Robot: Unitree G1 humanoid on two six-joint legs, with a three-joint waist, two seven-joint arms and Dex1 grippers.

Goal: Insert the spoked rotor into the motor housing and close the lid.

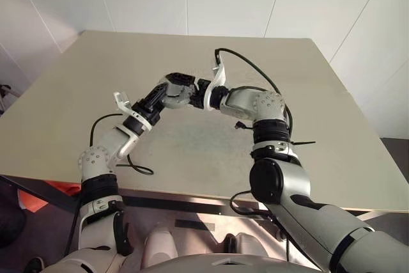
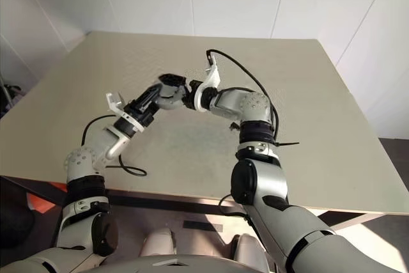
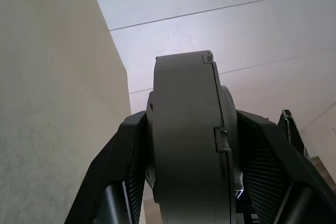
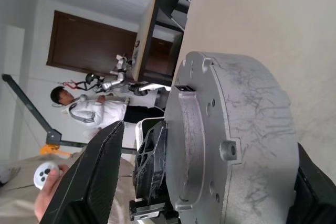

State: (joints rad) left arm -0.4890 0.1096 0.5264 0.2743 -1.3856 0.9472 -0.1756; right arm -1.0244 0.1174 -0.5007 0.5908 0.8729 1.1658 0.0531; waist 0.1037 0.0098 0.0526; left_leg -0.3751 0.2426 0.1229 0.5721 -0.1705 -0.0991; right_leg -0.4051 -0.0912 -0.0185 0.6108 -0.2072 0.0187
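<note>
the left gripper (image 3: 184, 182) has both fingers (image 3: 118, 174) clamped on the round grey motor housing (image 3: 186, 140), lid (image 4: 247, 129) seated, held above the middle of the table (image 1: 332, 126). the right gripper (image 1: 199, 92) stands wide around it, pads apparently clear. judged step: closing; next, confirm the lid is flush and set the housing down.

Above the middle of a beige table (image 1: 332, 132), the two arms are brought together from either side. A grey motor housing (image 1: 181, 87) is held off the tabletop by the left gripper (image 1: 174, 92), whose black fingers are closed against it. The right gripper (image 1: 199, 93) is set just beside the housing; its fingers are spread wide. Black cables are looped over both forearms.
</note>
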